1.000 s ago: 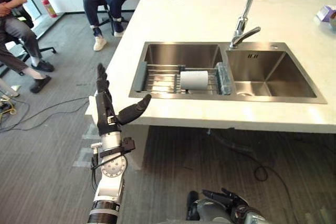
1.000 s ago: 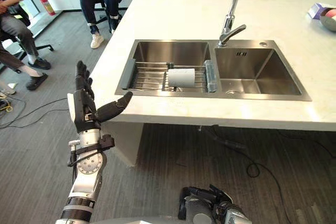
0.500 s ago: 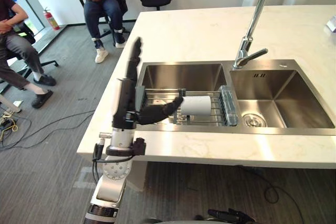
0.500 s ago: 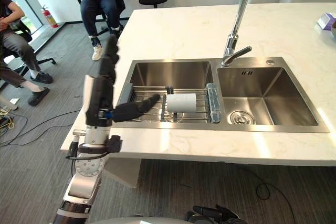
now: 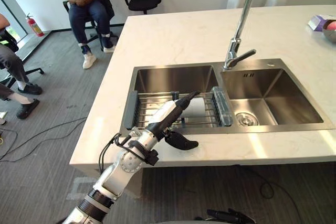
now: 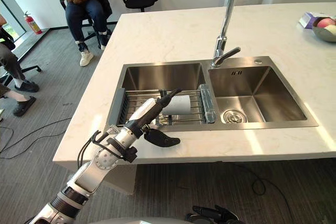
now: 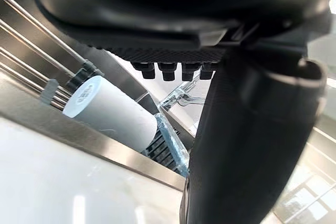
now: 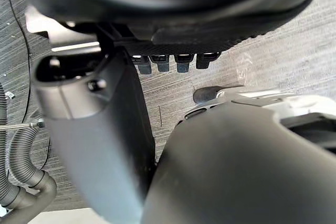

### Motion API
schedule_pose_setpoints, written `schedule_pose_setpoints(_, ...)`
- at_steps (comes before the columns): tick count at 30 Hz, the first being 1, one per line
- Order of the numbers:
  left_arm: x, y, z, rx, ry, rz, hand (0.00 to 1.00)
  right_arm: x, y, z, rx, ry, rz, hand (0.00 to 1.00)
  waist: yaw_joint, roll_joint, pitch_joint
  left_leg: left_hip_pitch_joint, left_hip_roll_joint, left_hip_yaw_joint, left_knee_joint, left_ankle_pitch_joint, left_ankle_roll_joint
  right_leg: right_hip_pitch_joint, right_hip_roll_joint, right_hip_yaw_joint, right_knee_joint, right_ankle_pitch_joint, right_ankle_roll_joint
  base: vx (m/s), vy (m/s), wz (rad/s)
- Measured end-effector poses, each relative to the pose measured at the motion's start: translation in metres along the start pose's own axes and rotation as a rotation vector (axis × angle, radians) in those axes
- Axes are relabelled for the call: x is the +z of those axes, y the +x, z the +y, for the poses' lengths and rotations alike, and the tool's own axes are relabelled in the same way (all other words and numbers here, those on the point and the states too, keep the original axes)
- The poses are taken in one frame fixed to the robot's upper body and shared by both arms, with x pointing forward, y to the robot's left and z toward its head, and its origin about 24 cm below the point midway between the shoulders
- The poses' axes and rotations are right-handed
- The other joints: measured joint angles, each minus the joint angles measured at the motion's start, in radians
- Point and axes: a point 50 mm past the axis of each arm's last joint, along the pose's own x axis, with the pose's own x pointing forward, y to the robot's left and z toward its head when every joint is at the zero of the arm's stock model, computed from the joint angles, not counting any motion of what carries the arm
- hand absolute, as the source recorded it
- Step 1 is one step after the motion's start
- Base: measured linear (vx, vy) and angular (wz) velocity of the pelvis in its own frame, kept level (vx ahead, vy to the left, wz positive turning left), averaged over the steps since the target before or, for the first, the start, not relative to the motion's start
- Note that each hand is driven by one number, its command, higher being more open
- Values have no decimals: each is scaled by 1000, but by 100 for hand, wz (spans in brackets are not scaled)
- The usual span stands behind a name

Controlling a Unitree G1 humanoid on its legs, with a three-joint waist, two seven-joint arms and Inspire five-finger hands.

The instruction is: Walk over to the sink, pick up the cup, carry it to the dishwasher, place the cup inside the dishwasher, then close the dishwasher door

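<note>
The left hand (image 5: 167,115) reaches over the sink's (image 5: 273,128) near rim, fingers straight and thumb spread wide, seemingly to straddle the cup (image 6: 178,105) lying sideways on the rack (image 5: 149,109) in the left basin, while the right hand (image 5: 226,215) hangs low, fingers relaxed.

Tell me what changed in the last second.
The left hand swung down from upright beside the counter and reached over its edge into the sink, straight fingers stretched toward the cup, not holding it. The cup stayed lying on the rack; the right hand stayed low and idle.
</note>
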Motion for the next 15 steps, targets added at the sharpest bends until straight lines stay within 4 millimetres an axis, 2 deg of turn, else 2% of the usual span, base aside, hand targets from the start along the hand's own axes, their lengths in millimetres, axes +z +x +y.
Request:
schedule_pose_setpoints(6, -3, 15, 4, -20, 21, 35, 100, -3, 0, 3, 5, 21, 25, 100, -10, -18, -16, 9, -3, 21, -40, 27, -3, -25, 2, 21, 13, 7, 3, -57, -9, -11)
schedule_pose_setpoints(15, -6, 50, 43, 5, 96, 92, 100, -3, 1, 8, 26, 57, 47, 100, -57, -26, -20, 33, -12, 72, -68, 36, 3, -33, 5, 70, 5, 23, 11, 17, 18, -16)
